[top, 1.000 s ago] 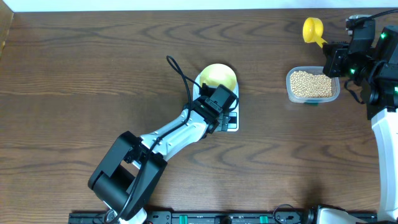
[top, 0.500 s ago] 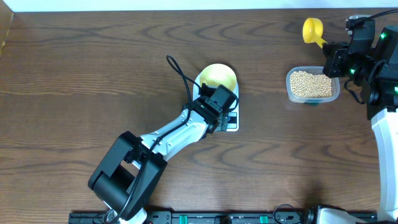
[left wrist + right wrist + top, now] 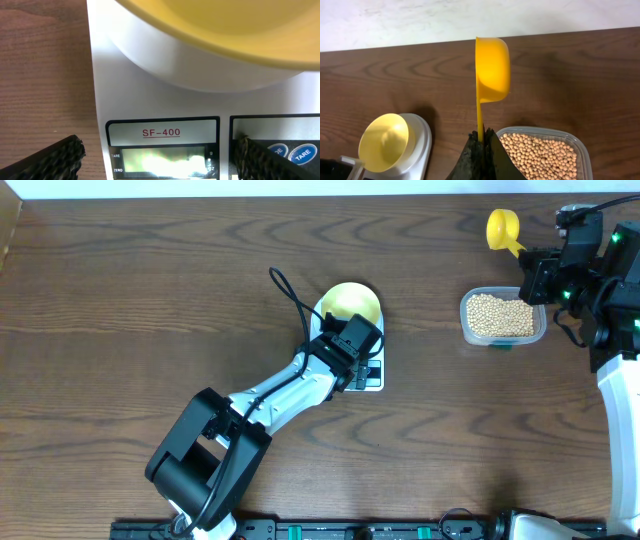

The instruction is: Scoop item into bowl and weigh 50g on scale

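Observation:
The pale yellow bowl (image 3: 351, 302) stands empty on the white scale (image 3: 372, 380) at the table's middle; both show in the left wrist view, bowl (image 3: 225, 30) above scale (image 3: 150, 100), and in the right wrist view, bowl (image 3: 385, 140) on scale (image 3: 422, 137). My left gripper (image 3: 360, 352) hovers over the scale's lit display (image 3: 162, 161), fingers spread wide (image 3: 160, 157) and empty. My right gripper (image 3: 482, 145) is shut on the handle of a bright yellow scoop (image 3: 491, 67), also in the overhead view (image 3: 503, 228), held beside a clear tub of beige beans (image 3: 500, 316) (image 3: 545, 157).
The clear tub (image 3: 468, 330) sits at the right of the table, apart from the scale. A black cable (image 3: 290, 295) loops left of the bowl. The table's far edge (image 3: 470, 42) meets a white wall.

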Robot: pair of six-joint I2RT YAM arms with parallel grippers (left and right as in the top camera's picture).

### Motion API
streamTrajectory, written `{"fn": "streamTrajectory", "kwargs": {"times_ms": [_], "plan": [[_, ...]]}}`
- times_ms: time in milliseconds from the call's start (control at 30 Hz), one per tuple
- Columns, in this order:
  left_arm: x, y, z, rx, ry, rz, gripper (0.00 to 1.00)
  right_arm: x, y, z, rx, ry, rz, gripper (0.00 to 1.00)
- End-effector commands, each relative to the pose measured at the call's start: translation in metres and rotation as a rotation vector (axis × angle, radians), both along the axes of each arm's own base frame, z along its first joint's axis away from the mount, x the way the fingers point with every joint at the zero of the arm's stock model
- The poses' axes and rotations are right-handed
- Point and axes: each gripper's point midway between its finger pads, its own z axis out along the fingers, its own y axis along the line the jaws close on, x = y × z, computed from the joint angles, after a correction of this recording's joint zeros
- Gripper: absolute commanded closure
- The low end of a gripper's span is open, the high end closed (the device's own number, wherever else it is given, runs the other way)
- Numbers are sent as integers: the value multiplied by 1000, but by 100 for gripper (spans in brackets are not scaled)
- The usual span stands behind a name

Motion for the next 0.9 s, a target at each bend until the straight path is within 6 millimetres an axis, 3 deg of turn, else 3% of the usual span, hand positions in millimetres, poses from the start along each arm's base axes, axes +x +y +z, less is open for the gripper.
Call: {"fn": "streamTrajectory", "kwargs": {"times_ms": [0, 600, 667, 733, 867], "plan": [[-35, 26, -56, 113, 169, -2, 0, 0, -3, 8, -8, -19, 3, 99], [-45, 34, -71, 147, 215, 3, 0, -1, -2, 6, -6, -10, 3, 99], [-42, 32, -60, 134, 204, 2, 0, -1, -2, 6, -6, -10, 3, 99], [-34, 25, -37, 100, 162, 1, 0, -1, -2, 6, -6, -10, 3, 99], [-27, -9, 24, -110, 87, -70, 0, -2, -2, 4, -5, -1, 3, 99]]}}
